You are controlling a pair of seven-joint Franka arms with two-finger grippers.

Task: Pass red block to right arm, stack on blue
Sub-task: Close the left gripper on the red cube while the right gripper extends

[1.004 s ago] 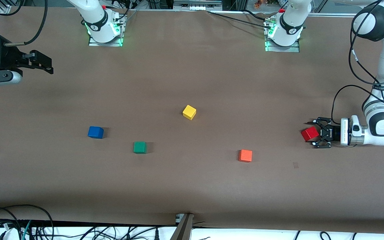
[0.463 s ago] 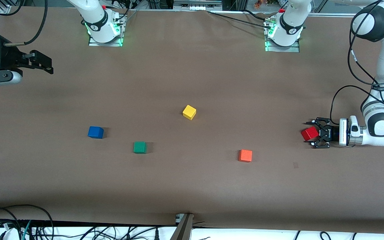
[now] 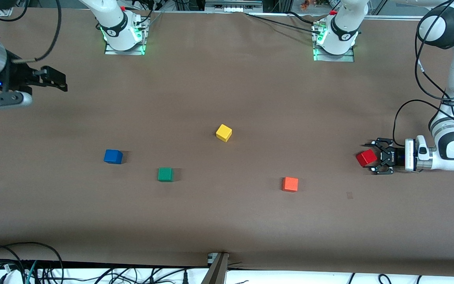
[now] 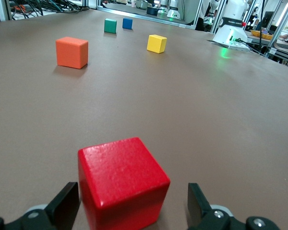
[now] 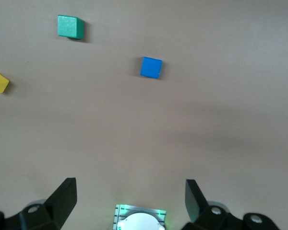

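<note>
The red block (image 3: 366, 157) rests on the brown table at the left arm's end. My left gripper (image 3: 373, 157) lies low and level around it, open. In the left wrist view the red block (image 4: 122, 184) sits turned between the fingers of the left gripper (image 4: 132, 203), close to one finger (image 4: 65, 206) and with a clear gap to the other. The blue block (image 3: 113, 156) stands toward the right arm's end, also seen as the blue block (image 5: 151, 67). My right gripper (image 3: 59, 80) hangs open and empty above the table edge at its own end, with nothing between the fingers of the right gripper (image 5: 130, 191).
A green block (image 3: 165, 174) sits beside the blue one, nearer the front camera. A yellow block (image 3: 224, 132) lies mid-table. An orange block (image 3: 290, 184) lies between the green block and the red one. Both arm bases (image 3: 122, 37) (image 3: 334, 39) stand along the table's edge farthest from the camera.
My right gripper has drifted slightly inward over the table. The left wrist has shifted a touch while its open fingers stay around the red block, which has not moved.
</note>
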